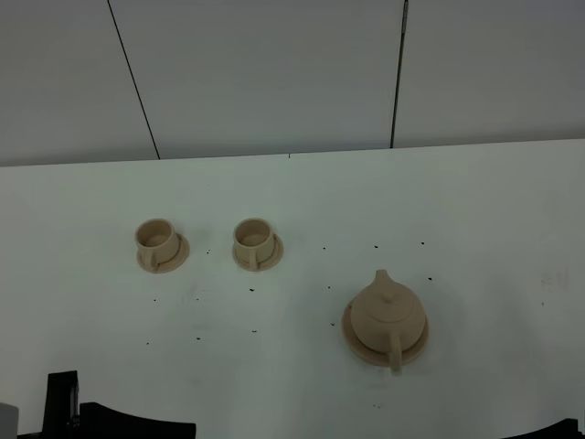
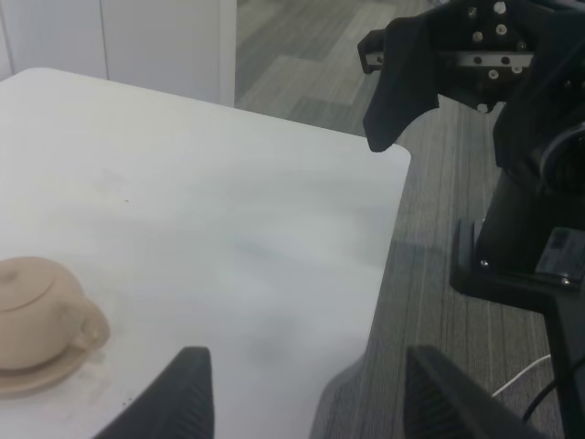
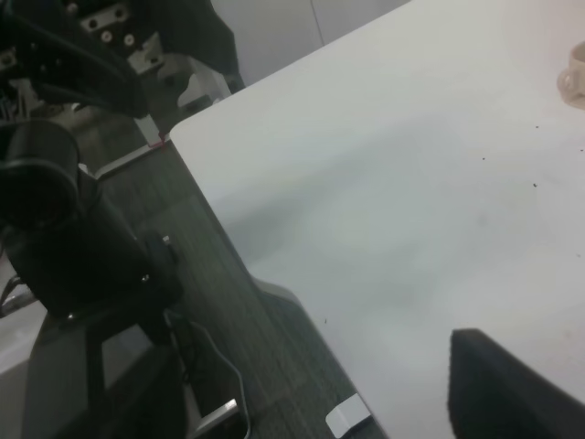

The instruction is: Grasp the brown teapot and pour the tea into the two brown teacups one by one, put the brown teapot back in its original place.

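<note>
Teapot (image 1: 388,315) sits square on its saucer (image 1: 348,334) right of centre on the table (image 1: 457,201), handle toward the near edge. The two cups (image 1: 156,238) (image 1: 252,238) wait on small saucers well off to its left. The left gripper (image 2: 306,402) hangs released with fingers spread, holding nothing, while the right gripper (image 3: 508,388) shows just one finger, so I cannot tell its state.

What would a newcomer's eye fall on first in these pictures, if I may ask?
The brown teapot sits on its round saucer right of centre on the white table, handle toward the near edge. Farther back and leftward in the high view, the left-hand teacup and right-hand teacup stand side by side, each on a small saucer. The left gripper hangs open, empty.
</note>
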You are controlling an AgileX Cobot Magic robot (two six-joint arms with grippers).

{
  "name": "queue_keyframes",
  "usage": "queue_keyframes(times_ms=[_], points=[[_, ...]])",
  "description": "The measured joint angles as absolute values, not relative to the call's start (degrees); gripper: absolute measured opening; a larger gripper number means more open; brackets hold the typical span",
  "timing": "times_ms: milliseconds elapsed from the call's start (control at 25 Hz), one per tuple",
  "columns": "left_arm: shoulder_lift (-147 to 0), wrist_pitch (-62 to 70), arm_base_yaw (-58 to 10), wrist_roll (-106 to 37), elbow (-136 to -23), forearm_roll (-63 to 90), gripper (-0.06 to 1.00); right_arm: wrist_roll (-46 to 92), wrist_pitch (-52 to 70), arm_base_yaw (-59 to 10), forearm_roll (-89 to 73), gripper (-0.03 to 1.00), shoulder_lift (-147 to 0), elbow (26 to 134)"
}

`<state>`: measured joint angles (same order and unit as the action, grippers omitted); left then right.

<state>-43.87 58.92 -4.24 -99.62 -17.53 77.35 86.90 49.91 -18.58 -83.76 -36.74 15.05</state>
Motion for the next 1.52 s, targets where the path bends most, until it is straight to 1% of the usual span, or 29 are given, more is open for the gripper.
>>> queue_keyframes(times_ms=[800, 1120, 1400, 1520], points=[[-43.9, 59.7, -4.2, -99.2, -17.5, 78.7, 0.53, 86.9, 49.9, -18.6, -83.8, 0.59, -36.7, 15.1], [-43.9, 59.0, -4.2, -99.2, -17.5, 78.7, 0.53, 86.9, 49.8, -18.6, -89.3, 0.59, -36.7, 15.1], [-43.9, 56.6, -4.2, -99.1, -17.5, 81.3, 0.47, 86.9, 49.4, -18.6, -93.5, 0.58, -36.7, 15.1], [-43.9, 55.6, -4.2, -98.7, -17.9, 81.7, 0.44, 87.0, 49.3, -18.6, -95.2, 0.56, -36.7, 15.1]])
